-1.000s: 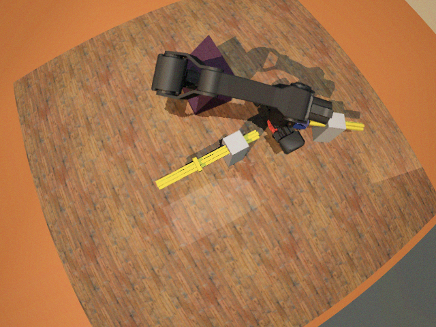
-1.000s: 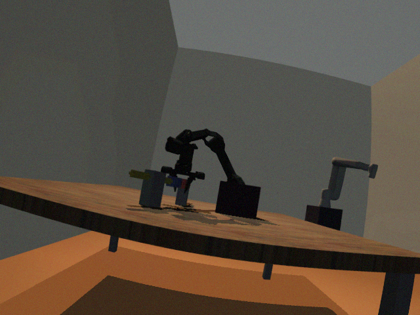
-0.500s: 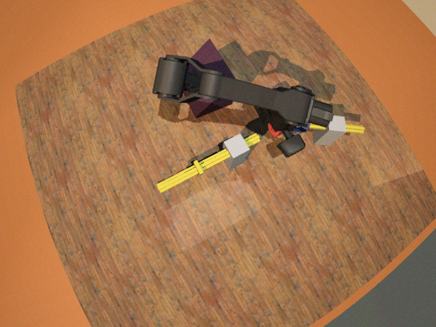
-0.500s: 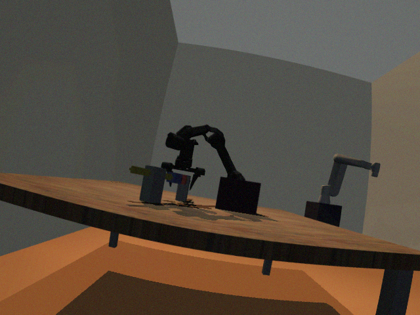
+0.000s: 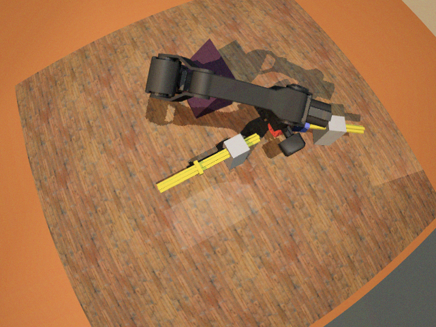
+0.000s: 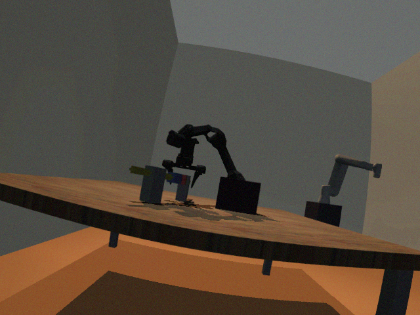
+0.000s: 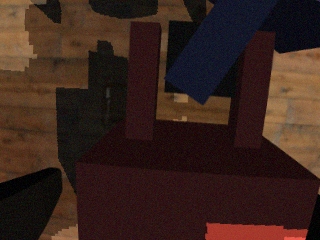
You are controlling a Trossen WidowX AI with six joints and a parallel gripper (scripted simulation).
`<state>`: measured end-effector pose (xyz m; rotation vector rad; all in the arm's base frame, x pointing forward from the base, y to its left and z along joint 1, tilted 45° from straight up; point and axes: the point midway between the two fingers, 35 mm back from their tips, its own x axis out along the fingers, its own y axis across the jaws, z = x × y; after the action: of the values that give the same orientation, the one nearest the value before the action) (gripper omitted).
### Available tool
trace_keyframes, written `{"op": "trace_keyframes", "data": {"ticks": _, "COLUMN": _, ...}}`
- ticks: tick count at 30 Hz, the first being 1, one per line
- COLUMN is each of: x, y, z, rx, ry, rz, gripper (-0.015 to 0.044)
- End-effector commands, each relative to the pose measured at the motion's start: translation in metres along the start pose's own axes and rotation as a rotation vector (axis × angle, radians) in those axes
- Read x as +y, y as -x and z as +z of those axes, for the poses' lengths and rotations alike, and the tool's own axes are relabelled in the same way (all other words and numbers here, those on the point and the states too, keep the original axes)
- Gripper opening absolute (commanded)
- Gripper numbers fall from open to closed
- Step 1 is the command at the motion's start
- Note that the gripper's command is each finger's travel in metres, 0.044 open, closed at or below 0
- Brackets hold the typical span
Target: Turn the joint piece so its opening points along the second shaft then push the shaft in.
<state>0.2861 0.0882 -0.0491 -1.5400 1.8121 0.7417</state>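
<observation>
The red joint piece is hinged to a blue part on the end of the fixed yellow shaft. In the wrist view its two dark red prongs straddle the blue part. My gripper is open, with its fingers apart on either side of the joint piece. The second yellow shaft passes through its block. Its near end stops short of the red piece, with a gap between. The opening is mostly hidden by the arm, so its exact direction cannot be told.
The fixed shaft's grey block stands close beside the gripper. A yellow crosspiece sticks out across the second shaft. The arm's dark base block stands behind. Another arm is farther off in the exterior view.
</observation>
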Motion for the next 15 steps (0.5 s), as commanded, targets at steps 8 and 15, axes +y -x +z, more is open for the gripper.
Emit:
{"op": "trace_keyframes", "data": {"ticks": 8, "x": -0.001, "y": 0.019, "z": -0.001, "rx": -0.095, "ry": 0.001, "rz": -0.009, "gripper": 0.044}}
{"op": "trace_keyframes", "data": {"ticks": 15, "x": -0.005, "y": 0.047, "z": 0.004, "rx": -0.087, "ry": -0.216, "rz": -0.021, "gripper": 0.044}}
